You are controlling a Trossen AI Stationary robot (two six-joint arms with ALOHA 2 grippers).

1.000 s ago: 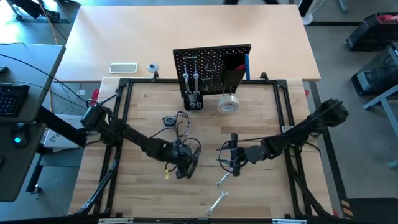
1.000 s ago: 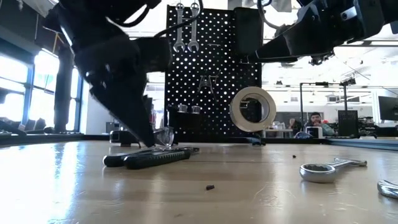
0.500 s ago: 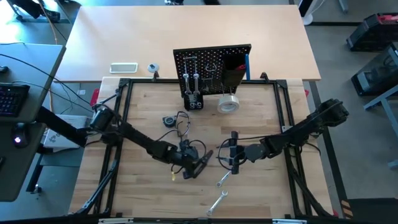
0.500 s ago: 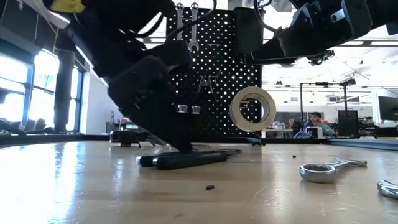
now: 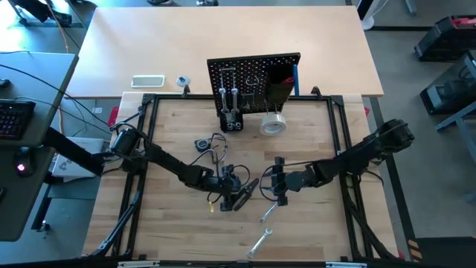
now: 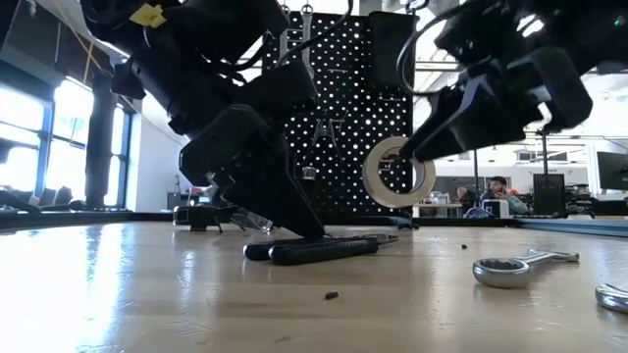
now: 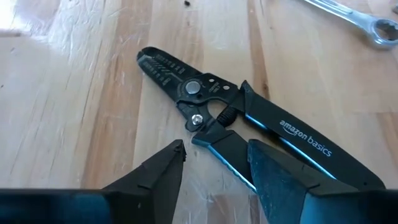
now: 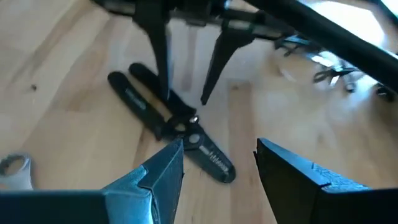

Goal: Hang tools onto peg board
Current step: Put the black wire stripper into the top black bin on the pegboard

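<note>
Left gripper (image 5: 236,192) sits low at table centre, jaws open astride one handle of the black pliers (image 7: 249,130), not yet clamped; the pliers lie flat on the table (image 5: 178,223); right gripper (image 5: 277,182) hovers at their 3 o'clock, jaws open and empty; peg board (image 5: 253,78) stands at 12 o'clock, tape roll (image 5: 273,124) before it; two wrenches (image 5: 266,216) lie at 5 o'clock.

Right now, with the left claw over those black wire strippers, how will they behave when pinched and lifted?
The wire strippers lie flat on the table, so rolling seems unlikely. The pivot joint suggests the handles may swing. The left claw straddles one handle, so they'd probably tilt head-down.
</note>
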